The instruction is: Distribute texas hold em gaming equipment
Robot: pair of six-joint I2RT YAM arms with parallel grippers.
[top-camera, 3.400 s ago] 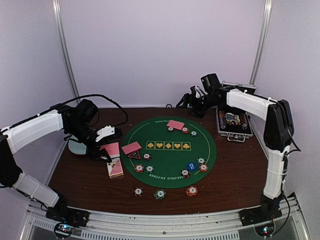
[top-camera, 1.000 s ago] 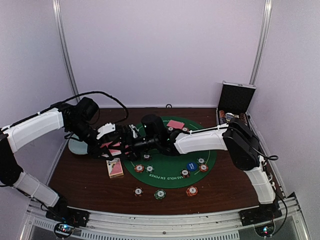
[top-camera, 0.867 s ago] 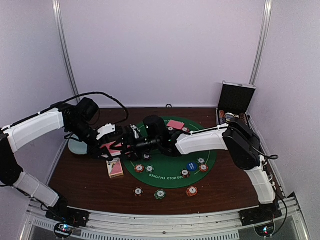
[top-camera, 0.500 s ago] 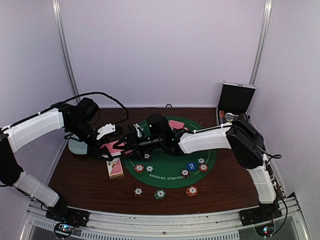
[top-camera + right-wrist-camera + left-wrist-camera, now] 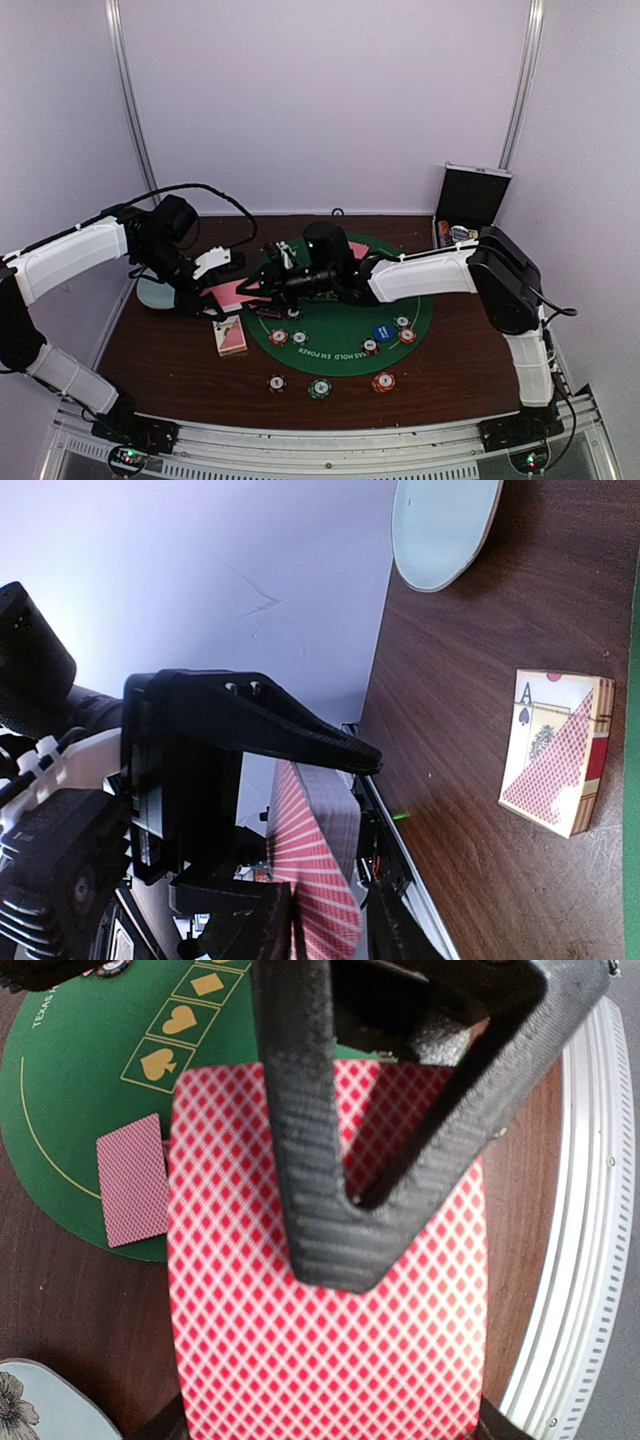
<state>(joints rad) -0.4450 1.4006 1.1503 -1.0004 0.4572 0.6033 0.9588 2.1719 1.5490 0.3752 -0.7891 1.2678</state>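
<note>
Top external view shows your left gripper [image 5: 214, 285] clamped on a stack of pink-red-backed cards [image 5: 330, 1360], just off the left edge of the green mat [image 5: 340, 318]. Your right gripper [image 5: 262, 287] reaches across to it, fingers either side of the stack's edge; whether they pinch a card, you cannot tell. Dealt cards [image 5: 350, 248] lie at the mat's far side, a single card [image 5: 133, 1192] at its left, and chips [image 5: 320, 388] are spread about. Dealing seems partly done, and more hands likely remain.

Pale lilac walls [image 5: 320, 100] (metal posts [image 5: 125, 100] at the corners) enclose a dark wooden table [image 5: 470, 350].
</note>
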